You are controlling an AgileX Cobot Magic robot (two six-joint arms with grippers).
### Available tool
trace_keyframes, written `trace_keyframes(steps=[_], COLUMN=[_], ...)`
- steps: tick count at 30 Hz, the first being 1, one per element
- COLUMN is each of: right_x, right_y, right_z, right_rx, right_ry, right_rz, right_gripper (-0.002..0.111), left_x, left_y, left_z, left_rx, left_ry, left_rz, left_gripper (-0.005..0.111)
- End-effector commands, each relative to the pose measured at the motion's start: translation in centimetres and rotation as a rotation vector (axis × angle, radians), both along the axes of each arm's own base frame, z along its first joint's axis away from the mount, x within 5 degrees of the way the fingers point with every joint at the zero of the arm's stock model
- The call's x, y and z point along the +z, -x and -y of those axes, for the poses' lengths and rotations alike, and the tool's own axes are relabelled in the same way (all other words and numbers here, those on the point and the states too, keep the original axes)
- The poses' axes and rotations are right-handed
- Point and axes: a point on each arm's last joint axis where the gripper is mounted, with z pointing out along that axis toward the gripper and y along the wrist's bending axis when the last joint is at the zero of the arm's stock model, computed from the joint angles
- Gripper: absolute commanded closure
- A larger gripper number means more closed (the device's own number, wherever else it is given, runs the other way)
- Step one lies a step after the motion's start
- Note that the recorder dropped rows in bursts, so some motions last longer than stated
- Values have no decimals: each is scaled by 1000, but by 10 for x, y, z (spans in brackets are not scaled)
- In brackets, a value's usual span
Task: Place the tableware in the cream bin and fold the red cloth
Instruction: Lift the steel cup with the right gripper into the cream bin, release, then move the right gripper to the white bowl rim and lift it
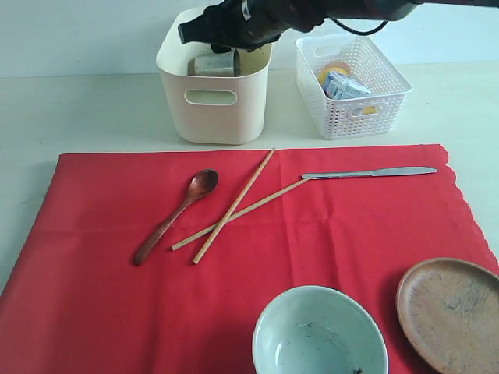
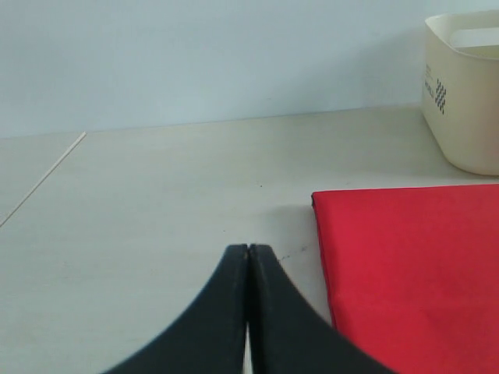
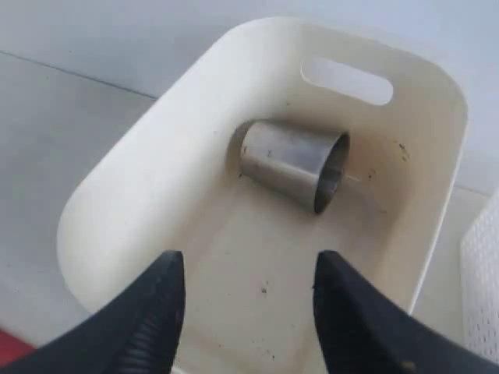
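Worktop, exterior view: pale worktop [image 1: 93, 109] with the red cloth [image 1: 101, 257] spread flat on it; the cloth cannot be folded until the tableware is off it.
Right arm: the arm [image 1: 257, 19] reaches in from the right, its dark end hanging over the bin [image 1: 212, 101].
On the cloth: spoon [image 1: 175, 214], chopsticks [image 1: 234, 204], knife [image 1: 366, 172], bowl [image 1: 320, 331] and plate [image 1: 452, 312], all well apart from that arm's end.
Basket: the basket [image 1: 351, 86] is just beside the bin and is not the target.
Left tool, left wrist view: left tool [image 2: 248, 257] closed and empty, tips touching, high over bare worktop; a cloth corner is just beside it and the bin farther ahead.
Right tool, right wrist view: right tool [image 3: 249, 269] has its jaws apart with nothing between them, angled down into the bin's mouth.
Cup: the cup [image 3: 292, 164] lies on its side on the bin floor, below and ahead of the tool, clear of it.
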Motion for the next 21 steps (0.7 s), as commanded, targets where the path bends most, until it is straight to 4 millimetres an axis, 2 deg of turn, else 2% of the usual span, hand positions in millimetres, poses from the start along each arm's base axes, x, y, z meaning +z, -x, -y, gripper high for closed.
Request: trace_keyframes(steps=[1, 5, 11, 15, 21], right_x=[40, 70, 92, 100, 101], right_y=[8, 24, 51, 71, 93], right_z=[10, 27, 52, 54, 62], right_rx=[-19, -75, -135, -50, -9], right_ry=[-26, 16, 152, 156, 128], right_rz=[54, 30, -108, -225, -276], right_gripper=[58, 58, 61, 77, 97], left_x=[1, 1, 1, 1, 1], left_y=[0, 0, 0, 0, 0], left_z=[0, 0, 0, 0, 0], left_rx=[-4, -4, -4, -4, -4], left_ry=[3, 3, 3, 3, 3], left_rz=[12, 12, 12, 12, 12], left_gripper=[105, 105, 105, 105, 105])
